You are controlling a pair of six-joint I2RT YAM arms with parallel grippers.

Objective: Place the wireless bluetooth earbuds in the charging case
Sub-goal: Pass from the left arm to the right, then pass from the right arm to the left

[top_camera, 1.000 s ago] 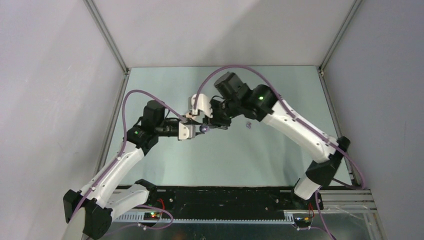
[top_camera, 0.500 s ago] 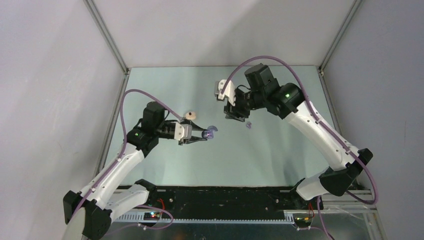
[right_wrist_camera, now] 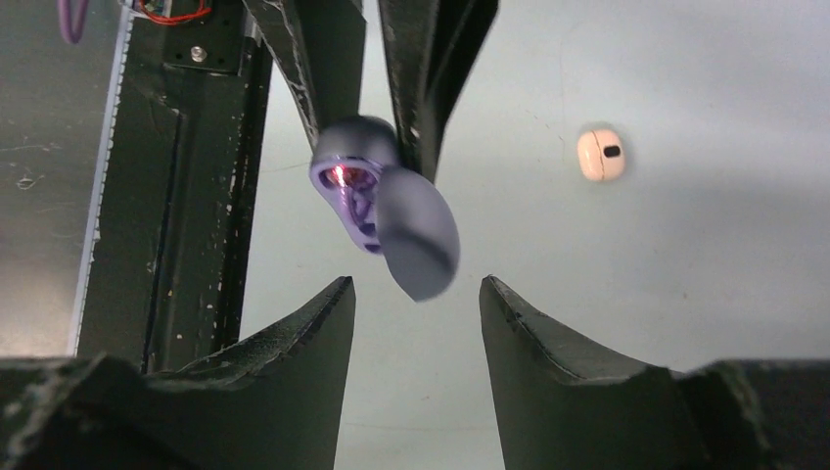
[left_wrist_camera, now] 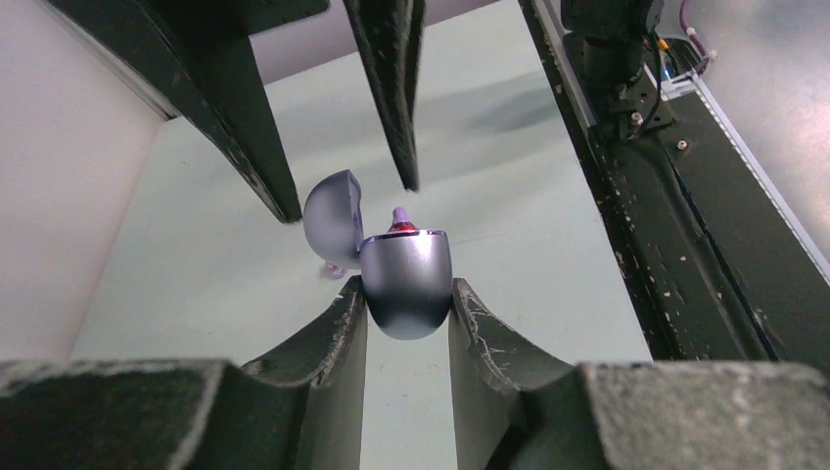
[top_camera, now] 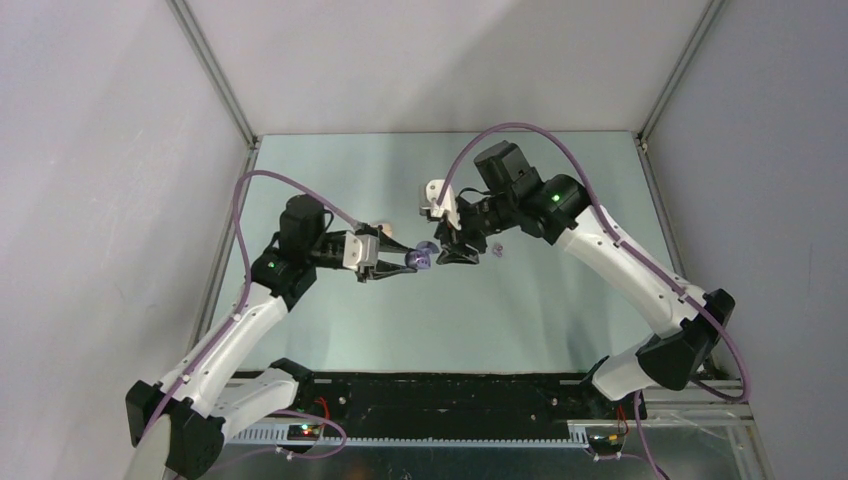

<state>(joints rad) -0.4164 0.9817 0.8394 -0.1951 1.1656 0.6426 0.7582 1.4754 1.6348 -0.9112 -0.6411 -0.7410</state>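
Above the pale green table (top_camera: pixel 560 300), the left gripper (left_wrist_camera: pixel 405 294) is clamped on the lower half of the purple charging case (left_wrist_camera: pixel 407 274). Its two fingers press the rounded shell from either side, and the case is off the surface. The lid (left_wrist_camera: pixel 331 217) is swung open and hangs to one side on its hinge. Inside the open cup a purple earbud (left_wrist_camera: pixel 401 219) is seated, its top poking just above the rim. A red glow (right_wrist_camera: pixel 343 176) shows in the cavity beside it.

Facing it from the other side, the right gripper (right_wrist_camera: pixel 415 289) has its fingers spread apart with nothing between them. Their tips are just short of the case, near the hanging lid.

Just behind the right gripper, a second purple earbud (top_camera: pixel 497 249) lies loose on the table, apart from both grippers. Behind the left gripper, a cream case (right_wrist_camera: pixel 601 155) sits closed on the table on its own. It has a small dark mark on its face, too small to read.
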